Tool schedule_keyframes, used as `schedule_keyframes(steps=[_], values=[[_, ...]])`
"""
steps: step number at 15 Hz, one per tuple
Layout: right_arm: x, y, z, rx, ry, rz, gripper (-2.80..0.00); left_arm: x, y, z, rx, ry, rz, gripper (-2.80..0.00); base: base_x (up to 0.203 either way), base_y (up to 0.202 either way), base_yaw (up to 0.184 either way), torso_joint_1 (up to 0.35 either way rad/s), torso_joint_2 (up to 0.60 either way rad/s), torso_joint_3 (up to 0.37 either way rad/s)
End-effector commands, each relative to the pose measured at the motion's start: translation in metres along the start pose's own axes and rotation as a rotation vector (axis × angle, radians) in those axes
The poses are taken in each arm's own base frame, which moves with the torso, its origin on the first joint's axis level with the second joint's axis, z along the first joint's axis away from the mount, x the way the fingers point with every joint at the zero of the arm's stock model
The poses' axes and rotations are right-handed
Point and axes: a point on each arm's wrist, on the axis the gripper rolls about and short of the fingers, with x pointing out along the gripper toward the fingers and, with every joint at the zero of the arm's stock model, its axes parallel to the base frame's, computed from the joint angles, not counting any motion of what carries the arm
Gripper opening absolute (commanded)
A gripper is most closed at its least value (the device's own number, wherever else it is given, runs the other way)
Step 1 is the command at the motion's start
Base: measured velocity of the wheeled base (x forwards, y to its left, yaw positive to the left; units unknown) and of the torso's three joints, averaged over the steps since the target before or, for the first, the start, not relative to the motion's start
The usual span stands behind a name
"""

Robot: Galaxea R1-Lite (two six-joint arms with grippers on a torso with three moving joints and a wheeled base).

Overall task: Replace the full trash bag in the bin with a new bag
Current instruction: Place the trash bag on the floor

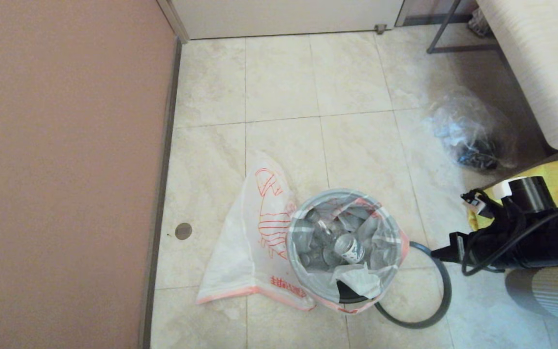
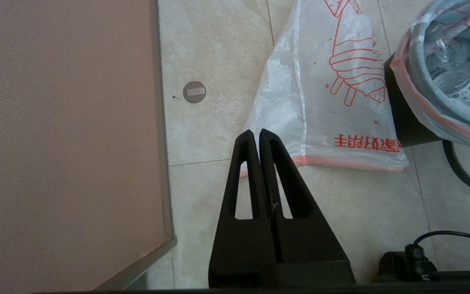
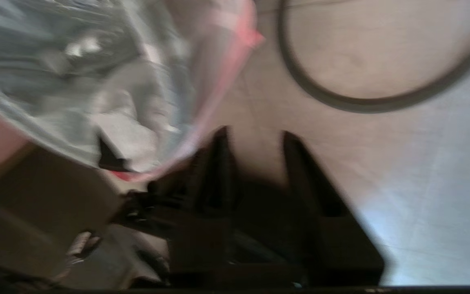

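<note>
Now, with the right gripper spread and empty just beside the bin, pinch the full bag by its pink hem at the near rim and pull straight up, clear of the loose ring on the floor. Leave the left gripper, clenched on nothing, over the new bag, flat toward the floor's left edge.

Soft, even, warm-tinted indoor light fills all views. The pale beige tiled floor shows only faint shadows. The head and left wrist views are sharp; the right wrist view is heavily motion-blurred, with a bluish bright patch on the floor.
</note>
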Motion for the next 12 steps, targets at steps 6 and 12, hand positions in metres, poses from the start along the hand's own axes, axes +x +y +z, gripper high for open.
schedule_keyframes(steps=[6,12], values=[[0.042,-0.003,0.014,0.008,0.038,0.017,0.00,0.000,0.000,0.000,0.001,0.001,0.000,-2.80,0.000,0.000,0.000,0.000,0.00,0.000],[0.082,-0.016,0.022,0.008,0.028,-0.017,0.00,0.000,0.000,0.000,0.001,0.001,0.000,-2.80,0.000,0.000,0.000,0.000,0.00,0.000]])
